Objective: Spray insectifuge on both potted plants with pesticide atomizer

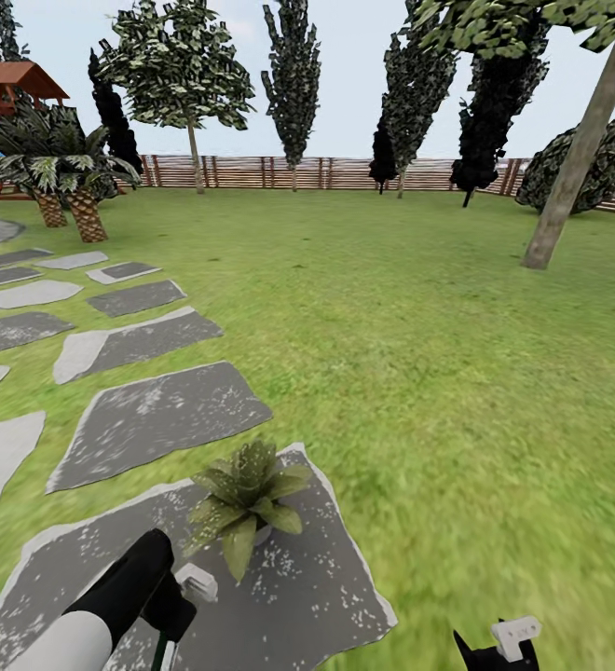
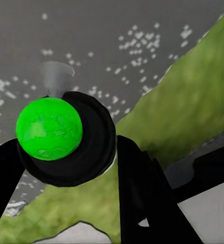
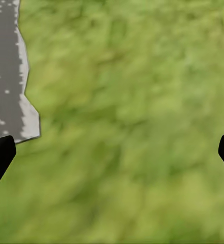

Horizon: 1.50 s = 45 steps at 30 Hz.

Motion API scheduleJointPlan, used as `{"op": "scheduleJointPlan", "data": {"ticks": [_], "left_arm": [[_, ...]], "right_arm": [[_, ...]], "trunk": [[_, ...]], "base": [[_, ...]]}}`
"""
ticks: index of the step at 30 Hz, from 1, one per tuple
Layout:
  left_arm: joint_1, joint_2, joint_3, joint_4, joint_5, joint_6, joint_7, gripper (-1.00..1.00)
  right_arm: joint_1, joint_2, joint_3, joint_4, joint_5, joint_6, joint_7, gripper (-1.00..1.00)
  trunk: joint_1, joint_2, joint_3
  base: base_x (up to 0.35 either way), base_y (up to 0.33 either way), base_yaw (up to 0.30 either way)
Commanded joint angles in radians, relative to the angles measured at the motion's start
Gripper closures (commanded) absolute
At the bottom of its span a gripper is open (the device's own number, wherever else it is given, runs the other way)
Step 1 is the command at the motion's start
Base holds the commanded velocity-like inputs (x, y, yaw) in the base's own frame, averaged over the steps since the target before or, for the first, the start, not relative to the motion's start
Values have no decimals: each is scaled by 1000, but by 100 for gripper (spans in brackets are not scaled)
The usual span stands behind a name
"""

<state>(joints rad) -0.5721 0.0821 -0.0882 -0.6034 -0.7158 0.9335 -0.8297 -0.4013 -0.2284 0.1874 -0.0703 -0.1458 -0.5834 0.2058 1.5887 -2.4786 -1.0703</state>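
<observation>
One bottle in hand: the left gripper [image 2: 66,168] has its jaws clamped on the pesticide atomizer [image 2: 49,128], seen end-on as a bright green round in a black collar; its pale nozzle [image 1: 196,582] juts just ahead of those jaws; the right gripper [image 3: 112,152] hangs over bare lawn [image 3: 132,101], jaws wide apart, holding nothing. Just beyond the left jaws sits a potted plant [image 1: 247,503] on a grey stepping stone [image 1: 326,578], leaves near the nozzle but not touching it. Pickup looks done, I'd say, and spraying this rosette is the step in hand; next it needs the nozzle aimed over every leaf, then a search for the other pot. No label or writing readable on the bottle. Farther out from the jaws: more stones [image 1: 158,419], palms [image 1: 75,186], the slat fence [image 1: 345,172].
</observation>
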Motion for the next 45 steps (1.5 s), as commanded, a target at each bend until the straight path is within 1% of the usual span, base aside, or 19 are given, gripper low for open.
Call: {"op": "scheduleJointPlan", "data": {"ticks": [1,8,10,11,13,17,23,24,26,27,29,33,38,45], "left_arm": [[1,1,-3,-3,-9,-2,-10,100],[2,0,-2,-18,-10,-4,-7,100],[-5,-5,-4,-21,-11,-2,2,100],[-7,-6,-4,-29,-11,0,4,100],[-5,-9,-2,-70,-14,4,9,100],[1,-4,-2,-79,-13,4,15,100],[3,-17,1,-81,-8,-2,64,100],[3,-18,8,-84,2,-3,67,100],[3,-23,39,-89,45,-5,74,100],[3,-24,51,-90,57,-6,79,100],[3,-28,77,-91,78,-8,109,100],[3,-35,84,-93,83,-8,124,100],[3,-36,85,-93,83,-8,125,100],[3,-25,84,-86,79,-8,130,100]], "right_arm": [[-1,-1,6,1,-11,-3,6,-100],[-1,-2,6,1,-11,-3,6,-100],[-1,-1,6,0,-11,-3,6,-100],[-1,-1,6,0,-11,-3,6,-100],[-1,0,6,0,-11,-3,7,-100],[-1,2,7,0,-11,-3,7,-100],[-1,3,7,0,-11,-3,6,-100],[-1,3,7,0,-11,-3,6,-100],[-1,2,6,0,-11,-3,6,-100],[-1,1,6,0,-11,-3,6,-100],[-1,0,6,0,-11,-3,6,-100],[-1,0,6,0,-11,-3,6,-100],[-1,0,6,0,-11,-4,6,-100],[-1,2,6,0,-11,-3,5,-100]], "trunk": [[0,0,-1],[0,0,-1],[0,0,-1],[0,0,-1],[0,0,-1],[0,0,-1],[0,0,-1],[0,0,-1],[0,0,-1],[0,0,-1],[0,0,-1],[0,0,-1],[0,0,-1],[0,0,-1]], "base": [[0,0,3],[0,0,0],[0,0,0],[0,0,0],[0,0,0],[0,0,4],[0,0,203],[0,0,270],[0,0,273],[0,0,274],[0,-56,275],[0,-231,203],[0,-269,20],[0,-211,66]]}}
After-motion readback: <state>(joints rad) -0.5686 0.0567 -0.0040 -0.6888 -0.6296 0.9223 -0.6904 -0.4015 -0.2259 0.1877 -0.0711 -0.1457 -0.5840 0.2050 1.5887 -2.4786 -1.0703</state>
